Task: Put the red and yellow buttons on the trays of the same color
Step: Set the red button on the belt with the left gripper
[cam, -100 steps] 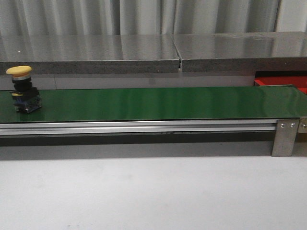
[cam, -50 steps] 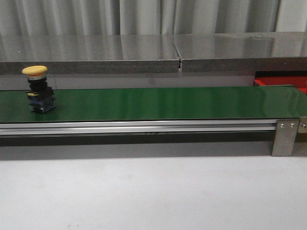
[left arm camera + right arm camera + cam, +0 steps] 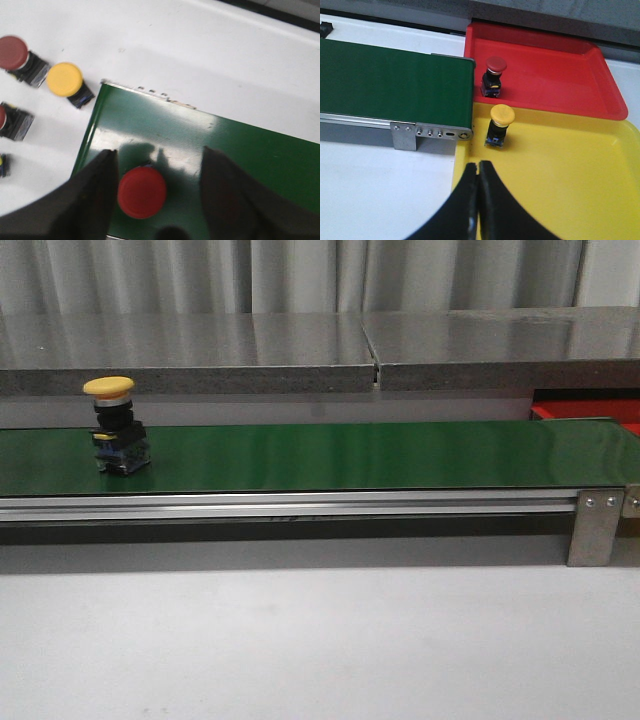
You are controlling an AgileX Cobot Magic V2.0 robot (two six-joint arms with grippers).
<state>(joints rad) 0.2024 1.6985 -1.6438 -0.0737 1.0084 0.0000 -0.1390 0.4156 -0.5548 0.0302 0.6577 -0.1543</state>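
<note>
Left gripper (image 3: 157, 172) astride red button (image 3: 142, 192) (jaws apart)

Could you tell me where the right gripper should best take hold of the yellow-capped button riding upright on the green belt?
Probably the dark body under the cap of the yellow-capped button, coming down from above with a finger on either side. It stands upright on the green belt, and the domed cap overhangs, so gripping the rounded cap alone might slip.
</note>
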